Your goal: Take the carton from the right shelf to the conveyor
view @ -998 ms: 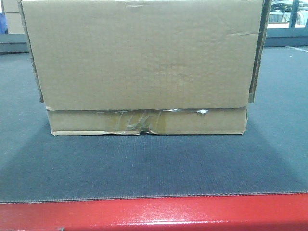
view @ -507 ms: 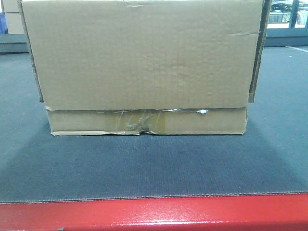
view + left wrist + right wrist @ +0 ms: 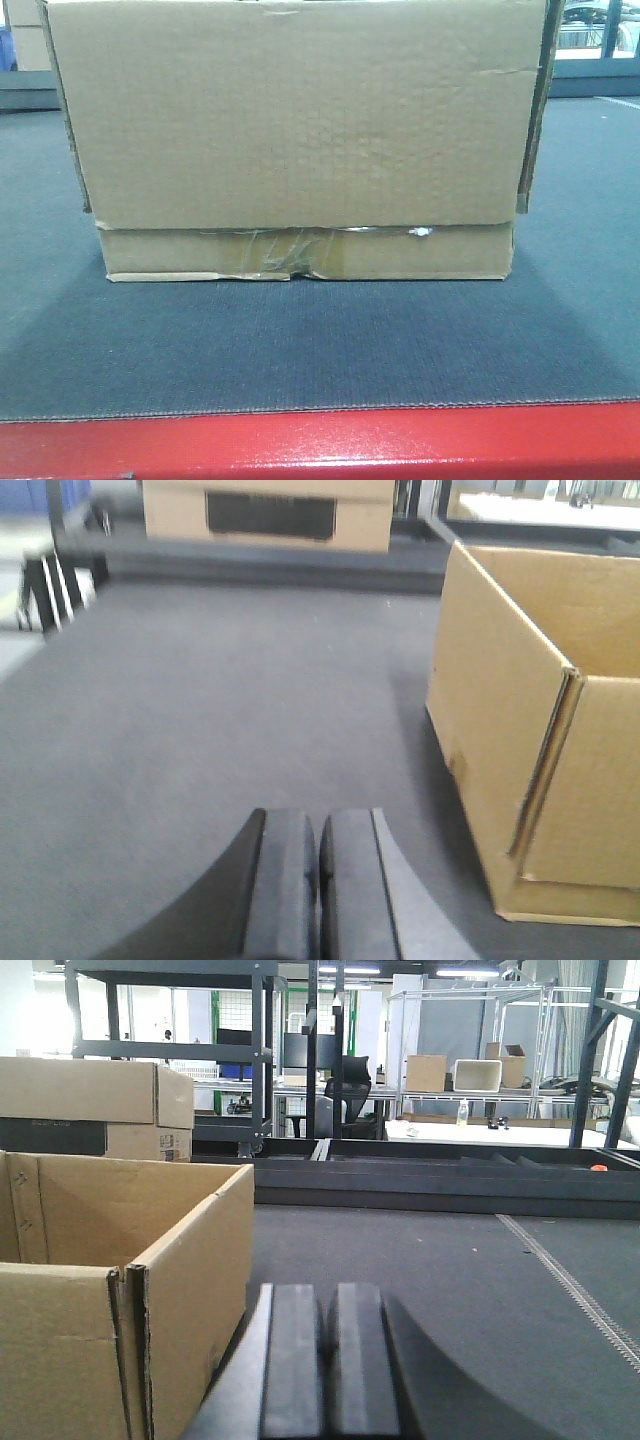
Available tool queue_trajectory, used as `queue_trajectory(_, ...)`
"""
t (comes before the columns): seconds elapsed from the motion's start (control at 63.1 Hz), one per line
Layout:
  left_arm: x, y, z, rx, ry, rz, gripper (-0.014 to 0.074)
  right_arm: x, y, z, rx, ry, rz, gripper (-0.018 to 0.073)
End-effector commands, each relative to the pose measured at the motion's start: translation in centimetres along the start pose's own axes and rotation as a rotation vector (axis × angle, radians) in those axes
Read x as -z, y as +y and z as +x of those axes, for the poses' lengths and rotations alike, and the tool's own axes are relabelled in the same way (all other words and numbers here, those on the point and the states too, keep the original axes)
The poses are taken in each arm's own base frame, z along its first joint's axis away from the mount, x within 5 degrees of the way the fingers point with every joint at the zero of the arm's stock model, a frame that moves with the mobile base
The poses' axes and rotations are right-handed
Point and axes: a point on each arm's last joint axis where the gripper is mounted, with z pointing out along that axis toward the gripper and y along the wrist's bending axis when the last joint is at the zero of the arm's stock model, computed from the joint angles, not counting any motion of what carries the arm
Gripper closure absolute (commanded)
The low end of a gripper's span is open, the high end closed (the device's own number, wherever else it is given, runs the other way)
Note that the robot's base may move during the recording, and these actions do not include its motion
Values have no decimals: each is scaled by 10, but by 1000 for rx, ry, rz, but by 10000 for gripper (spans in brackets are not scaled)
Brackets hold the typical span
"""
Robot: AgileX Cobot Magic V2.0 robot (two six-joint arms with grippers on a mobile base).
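Carton [image 3: 300,130] sits on conveyor [image 3: 320,340] near red front edge, same spot as a second ago. Your left gripper [image 3: 318,880] and right gripper [image 3: 326,1360] pressed together, empty, beside carton. Job looks done.

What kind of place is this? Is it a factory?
Probably a warehouse or a packing test lab: a cardboard box sits on a wide grey conveyor belt, with metal racks and more boxes behind.

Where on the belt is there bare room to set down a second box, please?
The conveyor is bare in front, between the carton and the red frame edge. It is also bare on the carton's left, ahead of the shut left claw, and on its right, ahead of the shut right claw. The middle is taken.
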Motion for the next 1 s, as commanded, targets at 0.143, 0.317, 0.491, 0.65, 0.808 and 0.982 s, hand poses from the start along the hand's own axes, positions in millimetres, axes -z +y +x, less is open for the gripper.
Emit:
queue_trajectory(0.143, 2, 1, 44, -51, -115, -32, 582, 1, 0, -1, 16, -26, 4, 627)
queue_trajectory(0.317, -10, 1, 81, -52, -131, -29, 582, 1, 0, -1, 16, -26, 4, 627)
queue_trajectory(0.491, -11, 1, 83, -50, -137, -28, 582, 1, 0, -1, 16, -26, 4, 627)
queue_trajectory(0.65, -11, 1, 82, -50, -144, -28, 582, 1, 0, -1, 16, -26, 4, 627)
queue_trajectory(0.808, -11, 1, 81, -50, -162, -29, 582, 1, 0, -1, 16, -26, 4, 627)
queue_trajectory(0.982, -11, 1, 81, -50, -162, -29, 582, 1, 0, -1, 16, -26, 4, 627)
